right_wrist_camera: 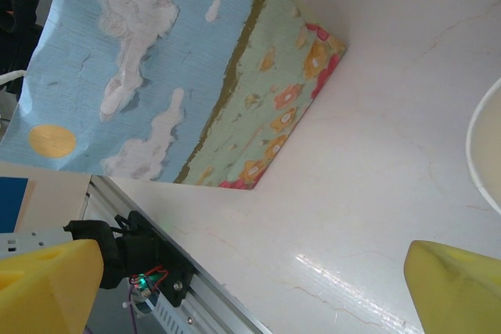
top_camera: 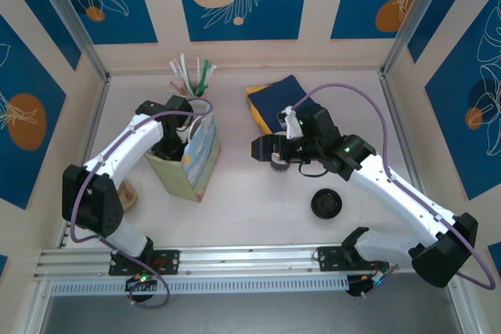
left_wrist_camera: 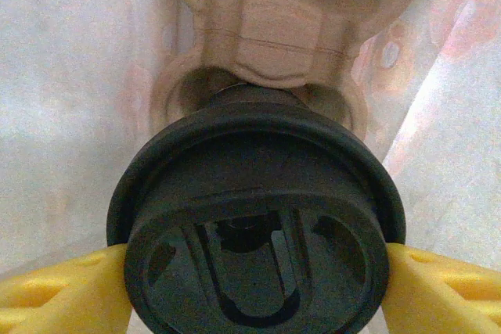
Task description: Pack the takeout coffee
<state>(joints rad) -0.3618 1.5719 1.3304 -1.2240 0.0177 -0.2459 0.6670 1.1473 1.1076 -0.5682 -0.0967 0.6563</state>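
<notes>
The takeout coffee's round black lid (left_wrist_camera: 254, 224) sits low in the left wrist view, with the cup beneath it hidden. My left gripper (left_wrist_camera: 254, 295) is shut on it, a yellow finger (left_wrist_camera: 63, 291) pressing each side. From above, the left gripper (top_camera: 174, 140) reaches down into the open top of the painted gift bag (top_camera: 196, 166). Pale bag walls (left_wrist_camera: 70, 99) surround the lid. My right gripper (top_camera: 266, 149) hovers open at table centre, right of the bag (right_wrist_camera: 156, 68). Its yellow pads (right_wrist_camera: 458, 291) are wide apart with nothing between them.
A tan moulded object (left_wrist_camera: 290, 29) lies in the bag beyond the lid. A lidless striped cup (top_camera: 279, 163) stands under the right wrist, its white rim (right_wrist_camera: 479, 154) at the frame edge. A loose black lid (top_camera: 326, 203), navy napkins (top_camera: 274, 99), cutlery sticks (top_camera: 192, 76) and the front rail (right_wrist_camera: 164, 279) are nearby.
</notes>
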